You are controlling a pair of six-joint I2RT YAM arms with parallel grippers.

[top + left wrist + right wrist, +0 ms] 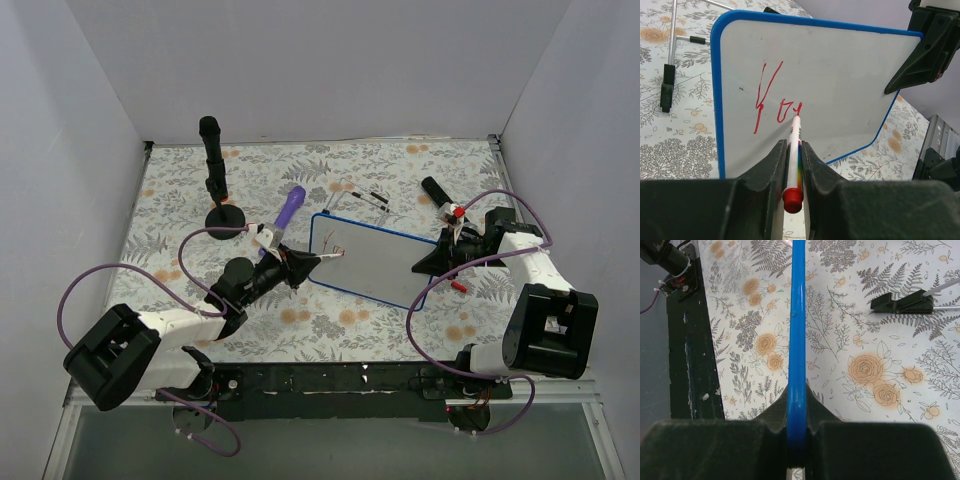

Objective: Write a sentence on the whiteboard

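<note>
The whiteboard stands tilted mid-table, white with a blue rim. In the left wrist view the whiteboard carries the start of the sentence, a few red strokes near its left end. My left gripper is shut on a white marker with a red end cap, and the tip touches the board beside the last stroke. My right gripper is shut on the board's right edge. In the right wrist view the blue rim runs straight between that gripper's fingers.
A black stand with an upright black post stands at the back left, and a purple object lies near it. Thin metal stand legs with black feet are behind the board. A small red piece lies by the right arm. A black clip rests on the floral cloth.
</note>
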